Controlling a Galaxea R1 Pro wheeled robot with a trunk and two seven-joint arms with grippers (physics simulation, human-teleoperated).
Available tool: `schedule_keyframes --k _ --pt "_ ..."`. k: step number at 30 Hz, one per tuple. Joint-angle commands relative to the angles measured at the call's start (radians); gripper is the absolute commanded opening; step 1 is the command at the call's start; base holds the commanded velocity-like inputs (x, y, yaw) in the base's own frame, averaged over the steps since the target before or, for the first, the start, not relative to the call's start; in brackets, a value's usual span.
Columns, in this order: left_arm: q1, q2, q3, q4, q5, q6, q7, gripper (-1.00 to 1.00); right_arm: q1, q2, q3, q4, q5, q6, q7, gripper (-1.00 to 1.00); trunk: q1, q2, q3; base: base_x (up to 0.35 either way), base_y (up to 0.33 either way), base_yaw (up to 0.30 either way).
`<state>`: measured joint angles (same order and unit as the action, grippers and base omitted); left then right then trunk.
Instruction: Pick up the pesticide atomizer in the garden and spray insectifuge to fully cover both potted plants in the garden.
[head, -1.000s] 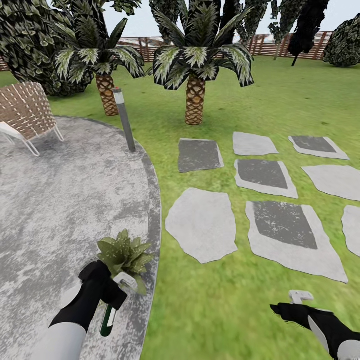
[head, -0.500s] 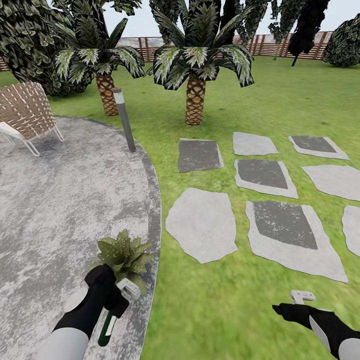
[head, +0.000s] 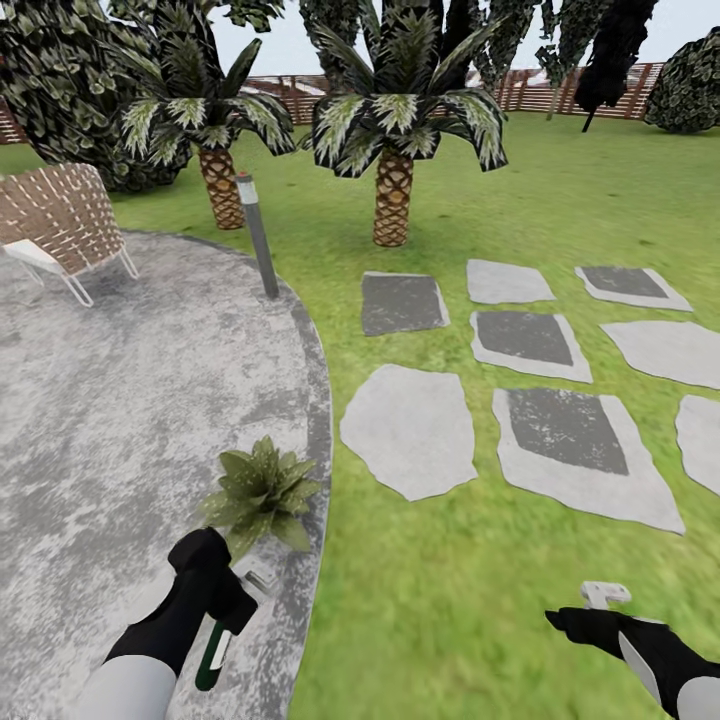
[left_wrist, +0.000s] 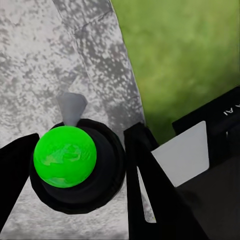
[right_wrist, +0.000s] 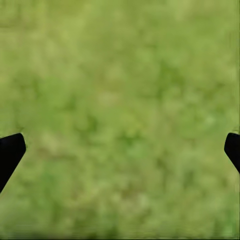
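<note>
Bottle (head: 214, 648) sits clamped in my left gripper (head: 228, 600), just short of the potted plant (head: 262, 490) at the patio (head: 120, 420) edge. My right gripper (head: 590, 612) hangs wide and empty over the lawn (head: 440, 600). Advice: aim the nozzle squarely at the leaves.

Garden: lawn (head: 520, 620), stepping stones (head: 410, 430), paved patio (head: 130, 400), palms (head: 395, 130), slat fence (head: 520, 90).
</note>
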<state>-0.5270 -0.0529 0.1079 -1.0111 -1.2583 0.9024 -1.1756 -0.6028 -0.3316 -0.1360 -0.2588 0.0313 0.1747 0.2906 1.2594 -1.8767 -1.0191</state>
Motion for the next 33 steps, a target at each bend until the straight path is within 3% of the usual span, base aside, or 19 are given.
schedule_keyframes --k 1,10,14,22,33 --pt "-0.001 -0.001 0.003 -0.001 -0.009 0.006 -0.01 -1.0 0.0 0.0 -0.008 -0.002 0.003 0.007 0.006 1.0 -0.001 0.0 -0.001 -0.214 0.238 0.0" --pt "-0.001 0.003 0.005 -0.004 -0.009 0.006 -0.007 -1.0 0.0 0.0 -0.008 -0.002 0.004 0.006 0.008 1.0 -0.001 0.0 -0.001 -0.04 0.3 0.0" --pt "-0.001 0.004 0.006 -0.049 -0.009 0.006 -0.006 -1.0 0.0 0.001 -0.008 0.0 0.007 0.006 0.009 1.0 -0.001 0.0 -0.001 -0.001 0.303 0.0" --pt "-0.001 0.007 0.009 -0.071 -0.008 0.004 -0.006 -1.0 0.0 0.0 -0.008 -0.002 0.005 0.006 0.008 1.0 -0.001 0.0 -0.001 0.0 0.052 0.0" --pt "-0.001 0.008 0.011 -0.118 -0.007 0.004 -0.006 -1.0 0.0 0.001 -0.008 0.001 0.004 0.006 0.001 1.0 -0.001 0.0 -0.001 0.0 0.286 0.0"
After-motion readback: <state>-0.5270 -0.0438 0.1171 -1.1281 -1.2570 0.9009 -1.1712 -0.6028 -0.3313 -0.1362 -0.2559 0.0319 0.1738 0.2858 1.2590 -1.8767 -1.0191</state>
